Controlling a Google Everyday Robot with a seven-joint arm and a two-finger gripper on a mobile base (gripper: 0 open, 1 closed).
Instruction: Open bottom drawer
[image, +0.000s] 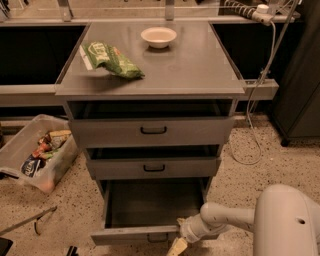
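The grey metal cabinet (150, 75) has three drawers. The bottom drawer (150, 205) stands pulled well out, and its dark inside shows. Its narrow grey front (130, 235) lies near the lower edge of the view, with the small black handle (156, 239) just visible. My gripper (177, 240) is at the right part of that front, by the handle, at the end of the white arm (225, 217) that reaches in from the lower right. The top drawer (152, 131) and the middle drawer (152, 167) stand slightly out.
A white bowl (158, 36) and a green bag (110, 59) lie on the cabinet top. A clear bin of snacks (35, 152) stands on the floor at left. A white cable (257, 125) hangs at right beside a dark cabinet (300, 90).
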